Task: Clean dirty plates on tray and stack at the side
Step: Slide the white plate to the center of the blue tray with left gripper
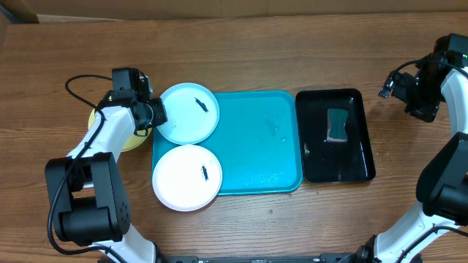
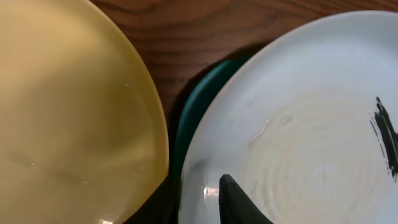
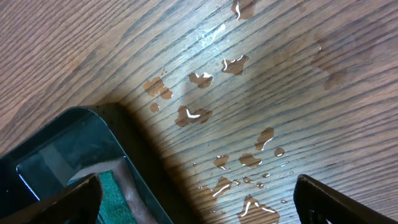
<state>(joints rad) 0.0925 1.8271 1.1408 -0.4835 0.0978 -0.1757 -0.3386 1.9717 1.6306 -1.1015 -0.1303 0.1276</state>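
The pale blue plate point(image 1: 189, 112) lies on the top-left corner of the turquoise tray point(image 1: 259, 142), a dark smear near its middle. The white plate point(image 1: 187, 177), also smeared, sits on the tray's bottom-left corner. The yellow-green plate point(image 1: 130, 139) rests on the table left of the tray, half hidden under my left arm. My left gripper point(image 1: 155, 113) straddles the blue plate's left rim. In the left wrist view one finger point(image 2: 239, 202) lies over the blue plate point(image 2: 298, 124), the other under its rim, and the gap is narrow. The yellow-green plate point(image 2: 68, 112) lies just beside it. My right gripper point(image 1: 413, 98) hangs open.
A glossy black tray point(image 1: 335, 135) right of the turquoise one holds a green sponge point(image 1: 337, 126). In the right wrist view my open gripper point(image 3: 199, 199) is over wet wood with water drops point(image 3: 199, 115), beside the black tray's corner point(image 3: 68, 143).
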